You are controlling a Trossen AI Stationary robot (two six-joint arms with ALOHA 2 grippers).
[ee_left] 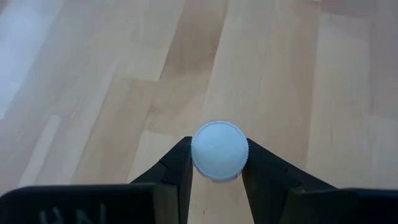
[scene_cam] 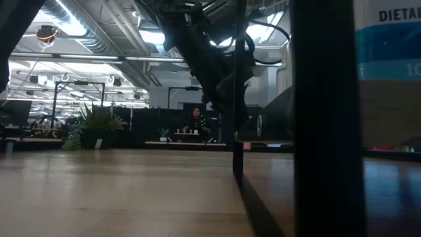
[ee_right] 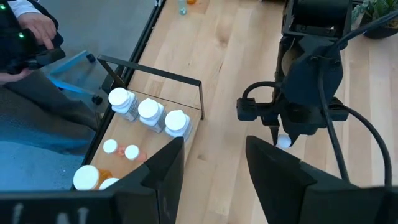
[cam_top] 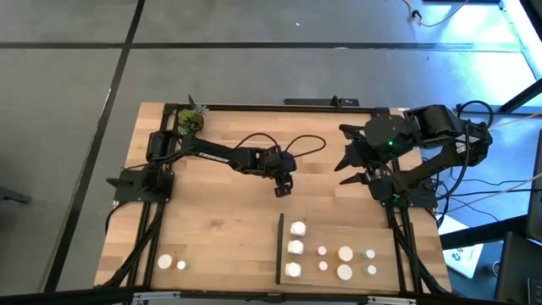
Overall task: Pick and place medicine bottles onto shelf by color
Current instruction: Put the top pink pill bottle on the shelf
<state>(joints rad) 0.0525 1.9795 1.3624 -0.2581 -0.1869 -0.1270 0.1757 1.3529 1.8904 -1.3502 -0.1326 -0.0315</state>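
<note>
Your left tool [ee_left: 217, 163] gripped a white bottle [ee_left: 219, 150] upright, cap up, above the worktop [ee_left: 112, 93]; your right tool [ee_right: 211, 162] stood open.

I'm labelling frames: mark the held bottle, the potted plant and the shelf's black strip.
White-capped bottle [ee_left: 219, 149], left wrist view, centre of cap.
Potted plant [cam_top: 191, 119], high view, leaves.
Black strip [cam_top: 279, 248], high view, middle of its length.
</note>
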